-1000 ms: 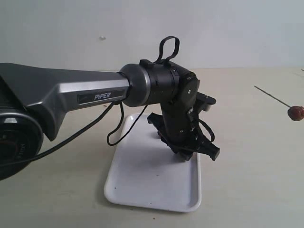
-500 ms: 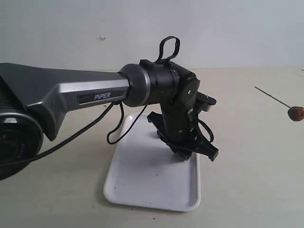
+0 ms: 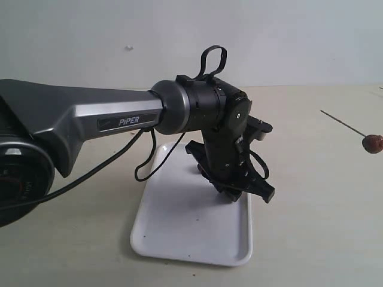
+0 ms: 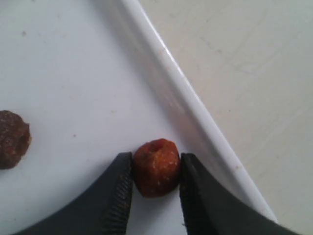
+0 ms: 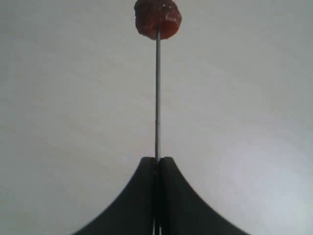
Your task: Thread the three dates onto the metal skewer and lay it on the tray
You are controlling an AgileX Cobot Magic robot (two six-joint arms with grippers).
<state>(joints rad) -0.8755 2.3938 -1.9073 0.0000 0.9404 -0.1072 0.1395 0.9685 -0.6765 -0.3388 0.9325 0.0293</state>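
Left side: the left gripper (image 4: 156, 165) has its fingers closed in on the first date (image 4: 156, 171), one pad touching each flank. This date is a stubby, reddish-orange lump with a wrinkled, faintly speckled skin and a small dark pit in the end facing the wrist camera. It sits over the white tray (image 4: 195, 105), just beside the raised rim. I cannot tell whether it rests on the tray floor or is lifted off it.

The second date (image 4: 12, 139) lies on the tray floor, well apart from the first. It is darker and browner, and the edge of the left wrist view cuts it off.

Right side: the right gripper (image 5: 157, 164) has its fingers pressed together on the skewer (image 5: 157, 93), a thin, straight grey rod that runs out from between the tips. The third date (image 5: 158, 18) is speared on the rod well out from the fingers. It is red-brown, glossy and creased.

In the exterior view the skewered date hangs above the pale table (image 3: 311, 209) at the far right, well away from the tray. The left arm (image 3: 119, 116) hides the far end of the tray.
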